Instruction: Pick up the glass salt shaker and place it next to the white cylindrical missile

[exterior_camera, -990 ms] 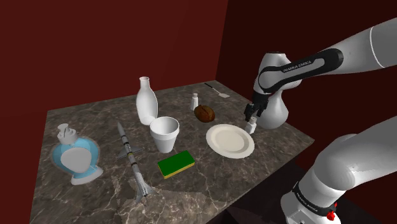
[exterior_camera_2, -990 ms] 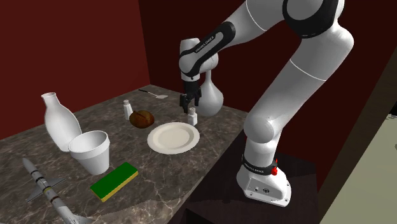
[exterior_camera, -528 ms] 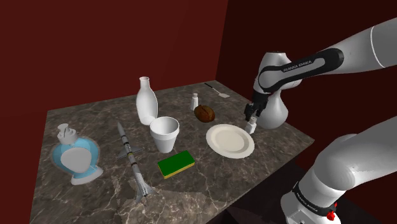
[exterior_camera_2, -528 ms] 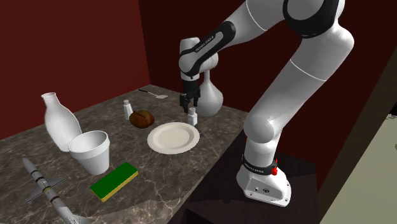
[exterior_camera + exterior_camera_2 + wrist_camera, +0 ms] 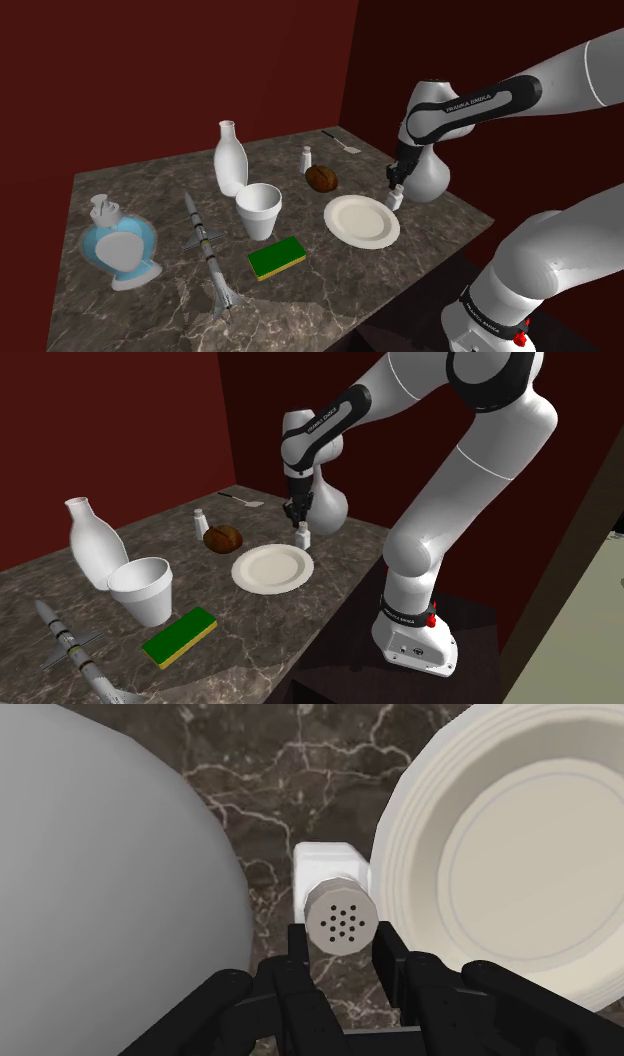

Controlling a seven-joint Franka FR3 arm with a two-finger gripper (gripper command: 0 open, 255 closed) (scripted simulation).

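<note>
- The end effector points straight down. Its two fingers are set close against either side of the perforated cap of the salt shaker. It looks clasped at that narrow width, while the shaker's base rests on the desk.
- The salt shaker stands upright, directly under the end effector, with its long axis vertical and in line with the fingers. I judge that the coming move starts as a plain lift, with no re-aiming needed.
- Two neighbours hem it in. A pale round-bellied vase is just beside it on one side, and a cream plate is just beside it on the other. The shaker sits between them, so rising clear before any sideways travel seems wise.
- The missile lies flat on the desk, well apart from the shaker, toward the shoulder view's left.
- The plate, a white cup and a green sponge lie between the two.
- The missile's long axis runs from the desk's far side toward its near edge in the shoulder view, roughly crosswise to the path from the shaker.
- The flank facing the end effector is therefore the nearer one. It has bare marble between the missile and the cup and sponge, which is probably the handiest spot for setting the shaker down.
</note>
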